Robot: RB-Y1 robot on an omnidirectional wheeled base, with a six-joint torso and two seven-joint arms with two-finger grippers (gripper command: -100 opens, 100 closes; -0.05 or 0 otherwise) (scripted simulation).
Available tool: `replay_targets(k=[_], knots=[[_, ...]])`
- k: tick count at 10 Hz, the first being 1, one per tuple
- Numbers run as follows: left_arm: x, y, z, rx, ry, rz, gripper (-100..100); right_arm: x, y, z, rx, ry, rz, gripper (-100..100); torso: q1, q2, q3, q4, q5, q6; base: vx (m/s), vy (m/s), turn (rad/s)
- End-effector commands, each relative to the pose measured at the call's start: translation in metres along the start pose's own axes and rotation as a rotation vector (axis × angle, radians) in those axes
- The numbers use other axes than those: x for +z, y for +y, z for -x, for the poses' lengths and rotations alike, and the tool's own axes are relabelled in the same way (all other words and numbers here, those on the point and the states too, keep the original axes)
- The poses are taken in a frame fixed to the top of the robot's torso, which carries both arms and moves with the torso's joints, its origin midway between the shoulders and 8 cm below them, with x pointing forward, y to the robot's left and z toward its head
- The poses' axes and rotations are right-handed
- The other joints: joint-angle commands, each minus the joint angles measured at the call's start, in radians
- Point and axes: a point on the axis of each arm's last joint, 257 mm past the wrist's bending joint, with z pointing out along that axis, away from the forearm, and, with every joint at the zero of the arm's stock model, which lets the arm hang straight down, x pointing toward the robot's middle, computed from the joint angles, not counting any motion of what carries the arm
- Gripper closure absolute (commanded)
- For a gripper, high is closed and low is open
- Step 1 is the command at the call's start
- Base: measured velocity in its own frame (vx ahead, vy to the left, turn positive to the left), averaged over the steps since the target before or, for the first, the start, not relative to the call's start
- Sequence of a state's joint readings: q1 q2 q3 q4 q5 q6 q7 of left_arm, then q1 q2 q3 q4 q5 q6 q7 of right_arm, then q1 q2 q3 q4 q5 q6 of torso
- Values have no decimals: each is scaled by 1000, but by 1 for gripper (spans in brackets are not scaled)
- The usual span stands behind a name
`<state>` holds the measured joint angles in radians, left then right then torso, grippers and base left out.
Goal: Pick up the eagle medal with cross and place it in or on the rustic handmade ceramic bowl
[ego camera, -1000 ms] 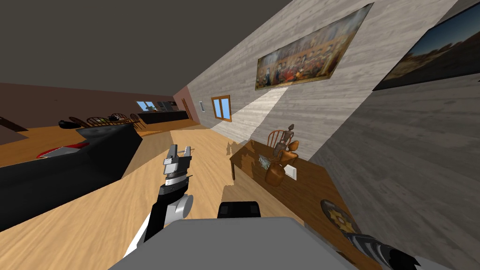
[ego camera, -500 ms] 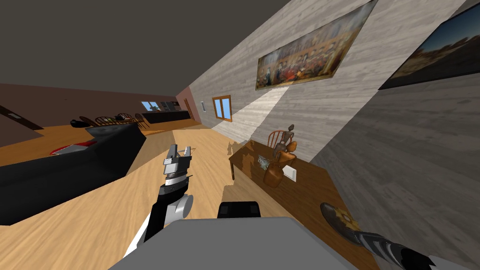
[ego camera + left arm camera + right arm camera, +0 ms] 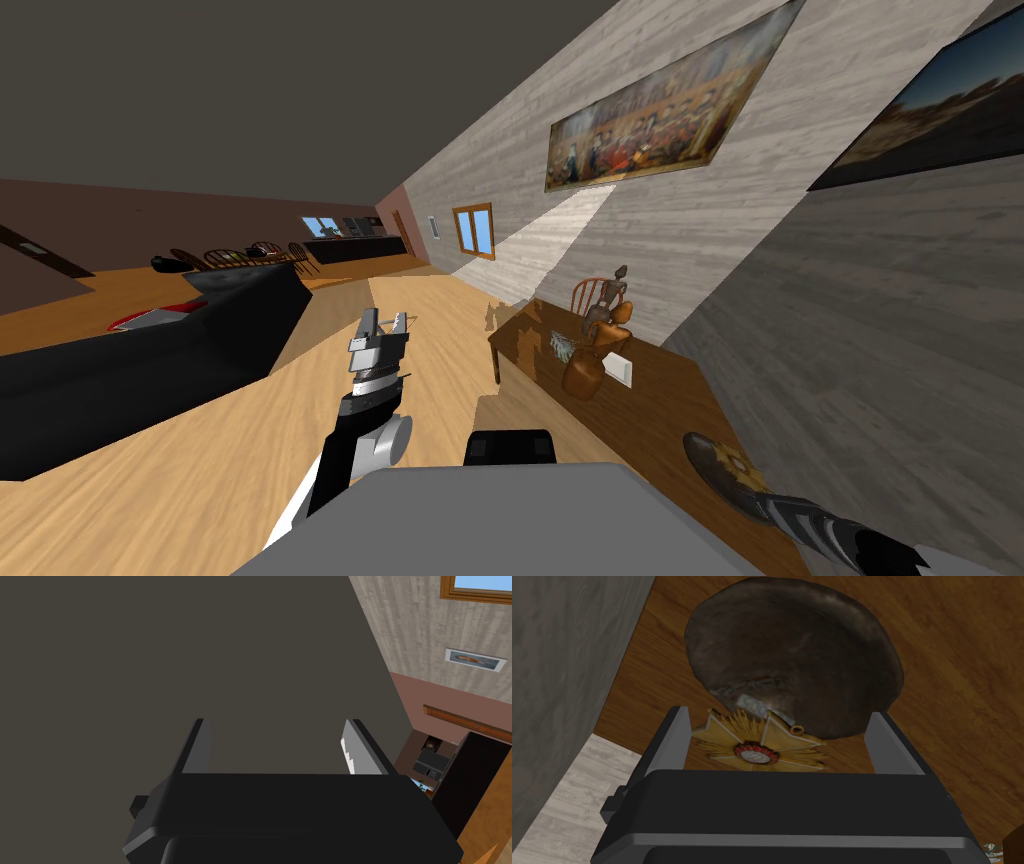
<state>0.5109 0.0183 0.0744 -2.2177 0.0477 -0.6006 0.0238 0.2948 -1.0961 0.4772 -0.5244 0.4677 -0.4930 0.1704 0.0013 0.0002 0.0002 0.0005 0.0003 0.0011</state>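
Our right claw (image 3: 782, 743) spread, gripping nothing, astride medal (image 3: 759, 746). Medal lay across rim of dark bowl (image 3: 792, 651) on wood surface (image 3: 952, 676), near wall (image 3: 562, 651). Our left claw (image 3: 275, 746) spread too, empty.

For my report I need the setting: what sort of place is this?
Probably a home's living room: a large painting on the wall, a dark sofa on the wooden floor, and a wooden table with ornaments.

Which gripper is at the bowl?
The right gripper: its open fingers flank the gold medal at the rim of the dark bowl. The left gripper hangs open over the floor.
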Motion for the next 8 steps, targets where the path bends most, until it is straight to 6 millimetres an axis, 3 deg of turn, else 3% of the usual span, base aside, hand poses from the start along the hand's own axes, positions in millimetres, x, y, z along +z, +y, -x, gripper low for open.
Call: replay_targets(k=[1, 8], knots=[[0, 0, 0, 0, 0, 0, 0, -7, -9, 6, -7, -3, 3, -100, 0, 0, 0, 0, 0, 0, 15, 22, -56], [0, 0, 0, 0, 0, 0, 0, -36, -39, 31, -34, -9, 16, -100, 3, -1, -1, 0, 1, 0, 23, 40, -49]])
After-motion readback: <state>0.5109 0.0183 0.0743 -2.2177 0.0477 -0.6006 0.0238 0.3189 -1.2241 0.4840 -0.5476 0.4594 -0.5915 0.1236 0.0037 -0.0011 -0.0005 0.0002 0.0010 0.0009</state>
